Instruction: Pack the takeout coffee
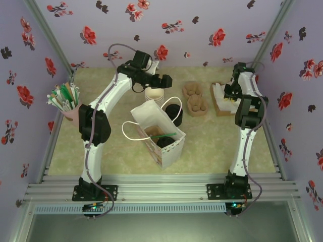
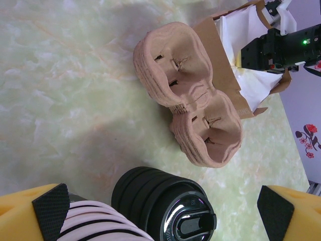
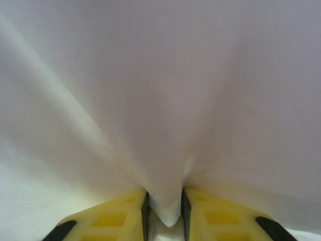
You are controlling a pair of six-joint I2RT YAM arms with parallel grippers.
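A white paper handled bag (image 1: 149,113) stands open mid-table, the small dark black-lidded paper cup (image 1: 164,142) inside. Far right, the right gripper (image 3: 164,211) pinches a white paper napkin (image 3: 165,100); the left gripper (image 2: 163,208) gapes wide over a white cup stack.

Bright even light, soft shadows, glare on lid stack (image 2: 188,221), white napkin (image 3: 160,100) blurred.

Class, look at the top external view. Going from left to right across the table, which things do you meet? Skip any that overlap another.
pink holder of sticks → white paper bag → pulp cup carriers → cardboard box of napkins
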